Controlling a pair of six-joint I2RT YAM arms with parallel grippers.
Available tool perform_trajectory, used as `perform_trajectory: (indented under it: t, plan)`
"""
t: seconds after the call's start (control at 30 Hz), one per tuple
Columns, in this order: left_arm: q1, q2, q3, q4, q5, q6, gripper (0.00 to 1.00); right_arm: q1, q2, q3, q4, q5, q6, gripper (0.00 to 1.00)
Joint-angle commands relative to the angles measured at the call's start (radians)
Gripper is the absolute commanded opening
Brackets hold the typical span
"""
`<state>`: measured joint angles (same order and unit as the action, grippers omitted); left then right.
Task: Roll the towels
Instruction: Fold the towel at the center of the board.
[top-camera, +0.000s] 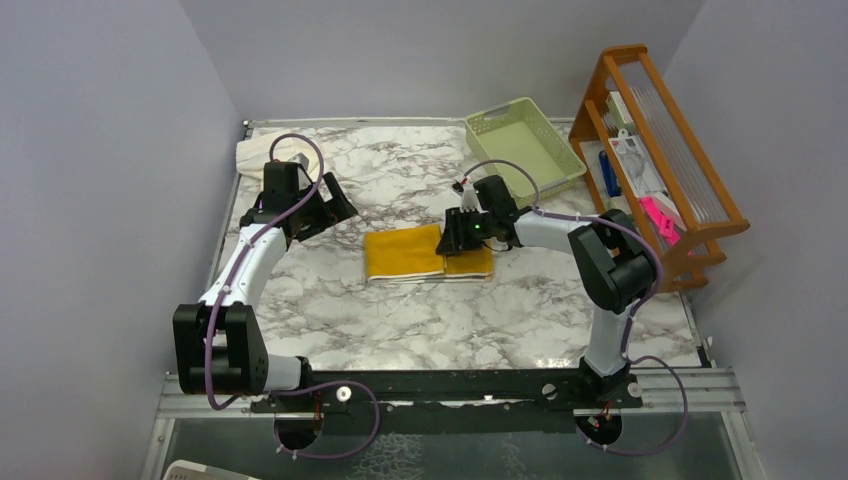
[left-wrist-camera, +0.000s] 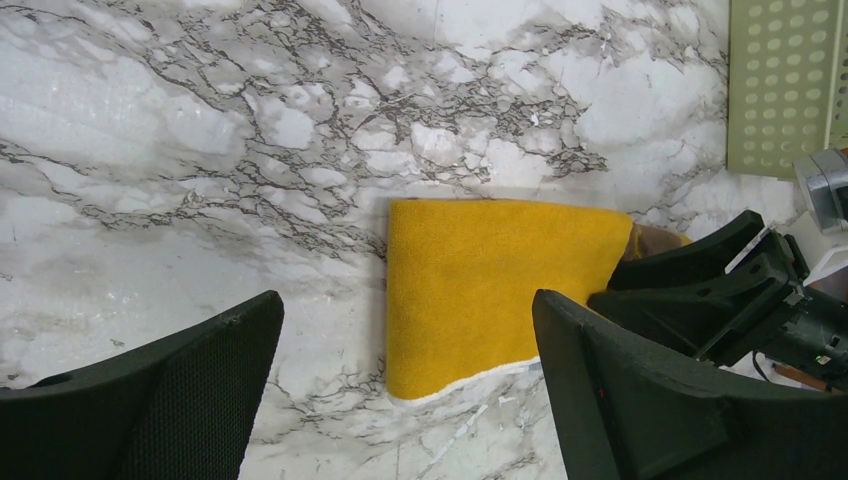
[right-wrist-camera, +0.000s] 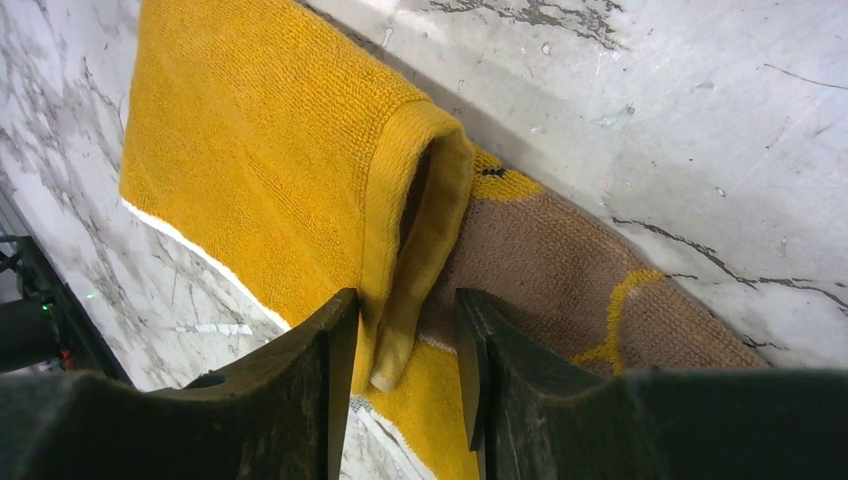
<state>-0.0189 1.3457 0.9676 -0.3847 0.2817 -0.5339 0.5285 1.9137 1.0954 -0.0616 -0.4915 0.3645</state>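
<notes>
Mustard-yellow towel (right-wrist-camera: 260, 150) lies on the marble table (right-wrist-camera: 650, 100); the right gripper (right-wrist-camera: 400, 330) is closing its partly open jaws around the folded edge, while the left gripper (left-wrist-camera: 405, 315) hangs wide open, empty.

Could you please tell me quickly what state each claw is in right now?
Left claw: open, holding nothing.
Right claw: closing on the folded edge of the yellow towel.

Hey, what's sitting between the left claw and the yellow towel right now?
Nothing. Only bare marble tabletop separates the left claw from the yellow towel. This is clear in the top view, and the left wrist view shows the same.
</notes>
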Motion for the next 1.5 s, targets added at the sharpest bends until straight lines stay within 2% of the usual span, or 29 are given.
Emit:
perform_trajectory:
  t: [0.0, 0.33, 0.67, 0.73, 0.77, 0.83, 0.87, 1.27, 1.47]
  plan:
    - [0.011, 0.009, -0.003, -0.015, 0.027, 0.019, 0.99, -0.004, 0.012, 0.027, 0.037, -0.013, 0.005, 0.38]
    - [0.012, 0.016, -0.002, -0.015, 0.032, 0.02, 0.99, -0.004, 0.011, 0.037, 0.041, -0.042, 0.009, 0.28]
    - [0.013, 0.014, -0.009, -0.016, 0.037, 0.023, 0.99, -0.004, 0.059, 0.058, 0.035, -0.083, 0.012, 0.32]
    - [0.013, 0.012, -0.008, -0.016, 0.037, 0.025, 0.99, -0.004, 0.064, 0.058, 0.038, -0.093, 0.015, 0.29]
    - [0.013, 0.011, -0.008, -0.017, 0.037, 0.026, 0.99, -0.004, 0.064, 0.057, 0.04, -0.095, 0.016, 0.23]
    - [0.013, 0.012, -0.009, -0.017, 0.039, 0.027, 0.99, -0.004, 0.061, 0.064, 0.035, -0.096, 0.018, 0.06]
    - [0.014, 0.011, -0.009, -0.016, 0.041, 0.029, 0.99, -0.004, 0.059, 0.069, 0.026, -0.096, 0.018, 0.01]
    - [0.021, 0.013, -0.006, -0.017, 0.062, 0.034, 0.99, -0.004, -0.098, 0.127, -0.027, -0.179, 0.056, 0.0]
    - [0.026, 0.012, -0.007, -0.016, 0.074, 0.036, 0.99, -0.008, -0.177, 0.132, -0.052, -0.164, 0.065, 0.0]
